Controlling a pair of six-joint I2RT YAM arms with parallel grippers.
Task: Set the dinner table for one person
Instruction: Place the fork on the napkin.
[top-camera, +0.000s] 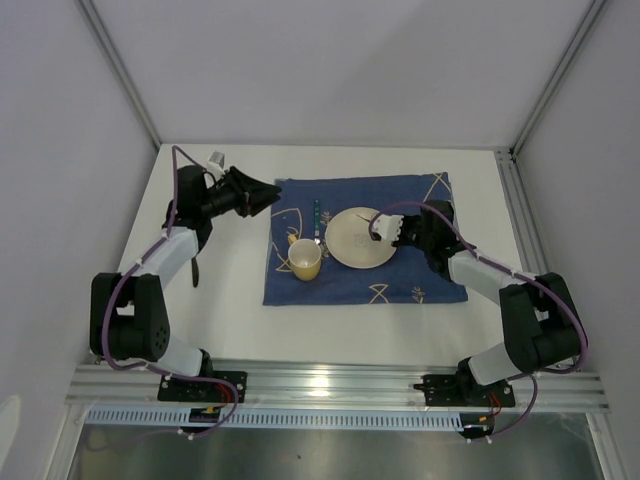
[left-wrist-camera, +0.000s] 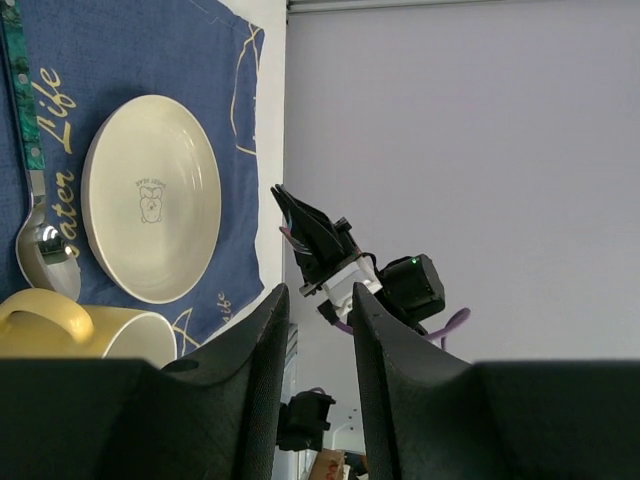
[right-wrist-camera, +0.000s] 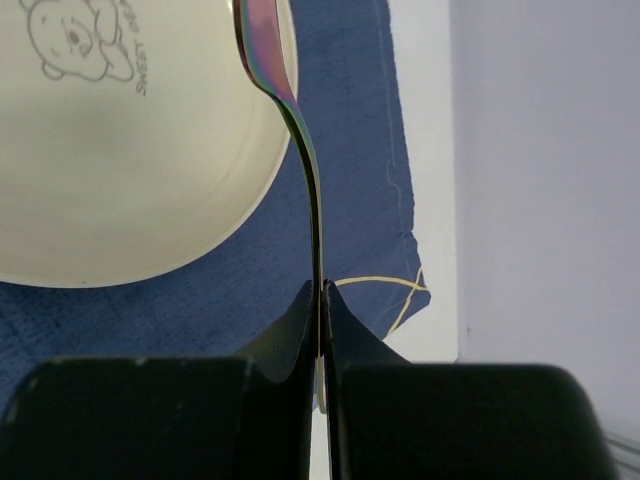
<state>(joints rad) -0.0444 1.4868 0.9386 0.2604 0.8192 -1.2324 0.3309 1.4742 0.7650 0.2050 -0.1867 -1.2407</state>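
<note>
The white dinner table (top-camera: 225, 320) carries a dark blue cloth (top-camera: 420, 200). On the cloth lie a cream plate (top-camera: 352, 245), a yellow cup (top-camera: 305, 260) and a spoon with a green handle (top-camera: 317, 222). My right gripper (top-camera: 385, 232) is shut on a thin iridescent metal utensil (right-wrist-camera: 300, 130) and holds it over the plate's right edge (right-wrist-camera: 120, 150). In the right wrist view the gripper (right-wrist-camera: 320, 290) pinches the handle edge-on. My left gripper (top-camera: 265, 195) is open and empty, above the cloth's far left corner. In the left wrist view it (left-wrist-camera: 318, 300) faces the plate (left-wrist-camera: 150, 200) and cup (left-wrist-camera: 80, 325).
A slim dark object (top-camera: 195, 270) lies on the table beside the left arm. Silver frame rails (top-camera: 330, 380) run along the near edge and the right side (top-camera: 515, 210). White walls close in the back and both sides.
</note>
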